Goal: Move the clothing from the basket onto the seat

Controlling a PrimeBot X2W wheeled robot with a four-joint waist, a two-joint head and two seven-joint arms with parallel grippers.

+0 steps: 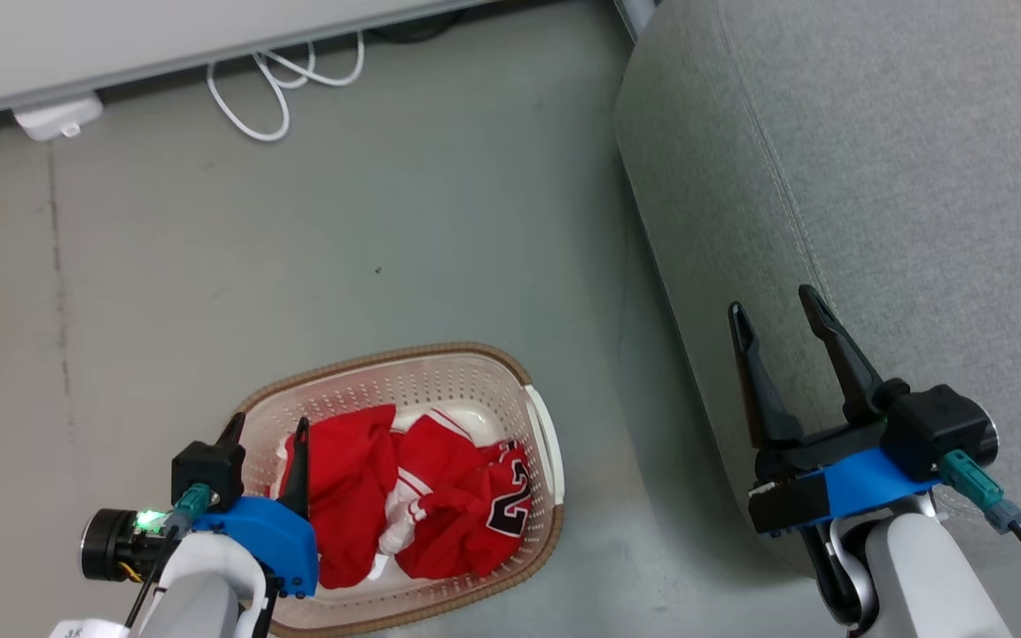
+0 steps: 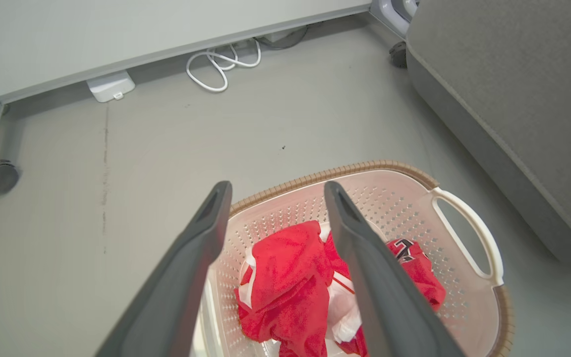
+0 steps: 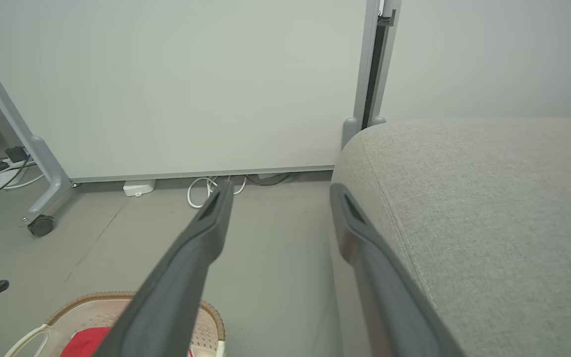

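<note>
**Head view.** Laundry basket on the grey floor. Its long axis runs across toward the sofa, which stands near the basket's handle end. Red jerseys are heaped in the basket's bottom with white trim showing. The piece nearest that handle carries a dark number. The heap lies along the basket's length.

Left gripper hangs over the basket's end away from the sofa, fingers apart, nothing between them. One finger overlaps the red cloth; contact unclear. Right gripper is well apart from the basket, over the sofa's front edge, fingers spread and empty. White cable is coiled on the floor beyond the basket, by the wall.

**Left wrist view.** Both dark fingers splayed wide, tilted well forward toward the basket's far rim. The jerseys sit between and under them, with the bulk slightly toward the handle side. Not touching, as far as I can tell.

**Right wrist view.** Fingers apart, aimed past the basket at the wall panel. Sofa cushion is beside one finger. The basket rim and a patch of red sit low on the other side.

**Judgement.** The left arm is much the nearer. The cloth lies ahead of and below its gripper, so the coming move reads as a plain descent, then closing across a fold. The right arm sits by the sofa, badly placed for the pick.
</note>
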